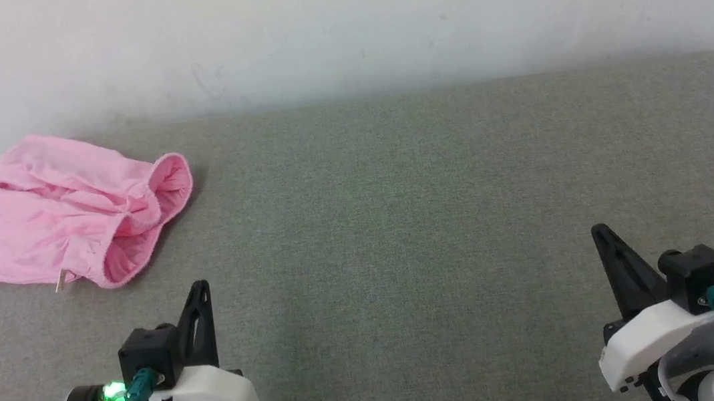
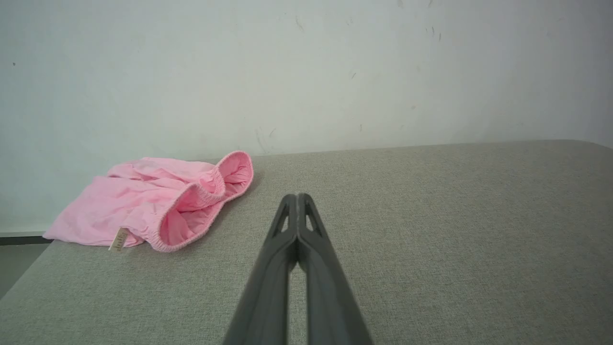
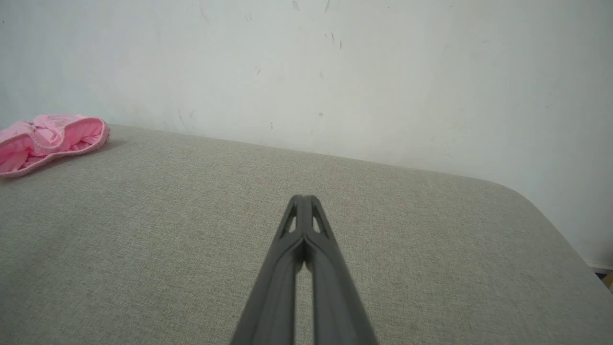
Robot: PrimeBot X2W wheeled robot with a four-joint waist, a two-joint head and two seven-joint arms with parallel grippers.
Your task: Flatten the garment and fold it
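While I hold nothing, flattening is not begun.
Crumpled light pink cloth garment [image 1: 62,207] lies at the grey fabric worktop's [image 1: 400,222] far left corner; my left gripper [image 1: 201,287] and right gripper [image 1: 600,231] sit near its front edge, fingers pressed together. Next, I judge: spread left fingers, reach it.

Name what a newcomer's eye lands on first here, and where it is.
The pink garment stands out, crumpled at the far left corner of the grey surface, its elastic opening gaping toward the middle. The left tool and right tool sit low at the near edge, both shut and apart from it.
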